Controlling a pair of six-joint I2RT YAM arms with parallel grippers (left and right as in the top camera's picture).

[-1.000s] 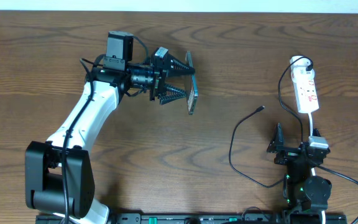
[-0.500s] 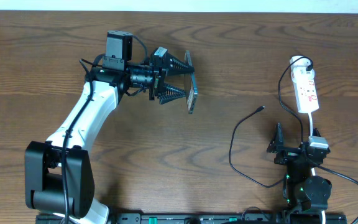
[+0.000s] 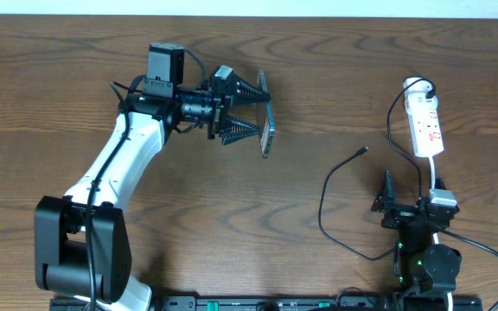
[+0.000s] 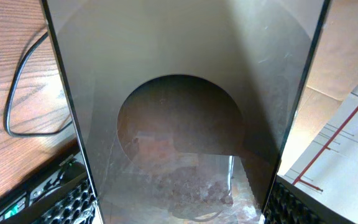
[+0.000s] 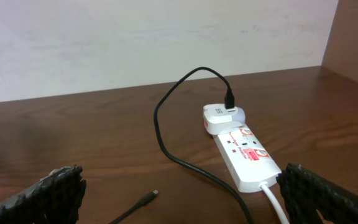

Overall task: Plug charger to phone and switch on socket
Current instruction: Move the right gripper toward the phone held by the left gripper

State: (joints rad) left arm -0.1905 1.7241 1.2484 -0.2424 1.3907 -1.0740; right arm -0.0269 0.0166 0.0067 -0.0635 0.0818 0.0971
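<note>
My left claw [image 3: 261, 110] is spread wide yet clamped across the phone [image 3: 267, 142], its two fingers pressing on the phone's opposite edges. From overhead I see only the phone's thin side, set well in from the far edge of the surface [image 3: 76, 104]. In the left wrist view the dark screen fills much of the frame, with a darker oval at its middle. To the right of the phone lies a stretch of bare wood, then the plug tip [image 3: 366, 150] of the charger [image 3: 323, 207]. The tip lies loose on the surface, touching nothing, and its cable loops down towards my right arm. My right claw [image 5: 182, 190] stands fully open and holds nothing, low at the near edge. The socket [image 3: 427, 126] lies beyond it towards the far right corner, lengthwise, with a black cable plugged into a white adapter [image 5: 219, 117] at its far end.
</note>
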